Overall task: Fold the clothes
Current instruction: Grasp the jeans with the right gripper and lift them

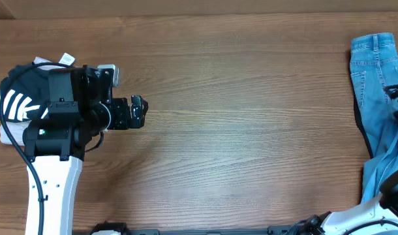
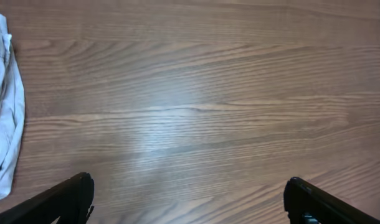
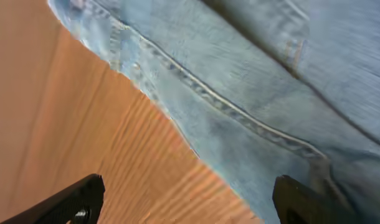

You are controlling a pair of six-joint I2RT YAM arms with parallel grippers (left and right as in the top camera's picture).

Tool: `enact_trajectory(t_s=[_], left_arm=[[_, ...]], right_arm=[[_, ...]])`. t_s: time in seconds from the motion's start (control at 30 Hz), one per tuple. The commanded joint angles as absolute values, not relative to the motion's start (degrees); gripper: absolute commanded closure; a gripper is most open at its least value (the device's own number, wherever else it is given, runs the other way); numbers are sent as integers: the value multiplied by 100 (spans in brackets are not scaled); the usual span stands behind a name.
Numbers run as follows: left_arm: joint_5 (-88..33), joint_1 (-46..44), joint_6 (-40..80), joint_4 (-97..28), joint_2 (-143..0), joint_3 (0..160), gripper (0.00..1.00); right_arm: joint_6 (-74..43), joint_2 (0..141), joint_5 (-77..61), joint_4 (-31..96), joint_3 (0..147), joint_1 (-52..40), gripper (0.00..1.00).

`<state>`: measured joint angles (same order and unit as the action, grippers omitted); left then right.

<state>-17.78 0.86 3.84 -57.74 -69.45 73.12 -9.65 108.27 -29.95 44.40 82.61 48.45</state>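
Light-blue jeans (image 1: pixel 375 85) lie lengthwise far-to-near along right edge of table (image 1: pixel 251 130), directly under right gripper (image 3: pixel 189 204), jaws spread, empty; left gripper (image 2: pixel 189 200), likewise spread, well apart.

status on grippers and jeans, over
Left gripper open over table. Right gripper open above jeans edge, nothing held. Black striped garment far left.

Worktop (image 1: pixel 238 130): mid-brown wood, darker grain streaks running lengthwise.
Jeans (image 1: pixel 375 85): light-blue denim, paler stitched seams, faded patches.
Folded garment (image 1: pixel 16 98): black, with slanted white stripes.
Cloth (image 2: pixel 3 112): pale grey-white, plain.
Left arm (image 1: pixel 52 189): white lower link, black upper parts.
Left gripper (image 1: pixel 139 112): black.
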Motion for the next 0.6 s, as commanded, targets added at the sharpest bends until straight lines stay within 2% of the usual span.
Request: enact_trajectory(t_s=[0.0,0.23,0.5,0.57], left_arm=[[-1754,110,207,-5754,-6965,7439,0],[-1739,110,121,-5752,-6976,7439,0],[-1739,110,-27,-5765,-6976,7439,0],[-1741,110,-78,-5739,-6976,7439,0]], right_arm=[[-1120,10770,-2519,4598,8374,5094,9],[-1404,10770,-1352,4541,8374,5122,5],[-1398,10770,-1227,4501,8377,5157,0],[-1398,10770,-1223,4821,8374,5155,0]])
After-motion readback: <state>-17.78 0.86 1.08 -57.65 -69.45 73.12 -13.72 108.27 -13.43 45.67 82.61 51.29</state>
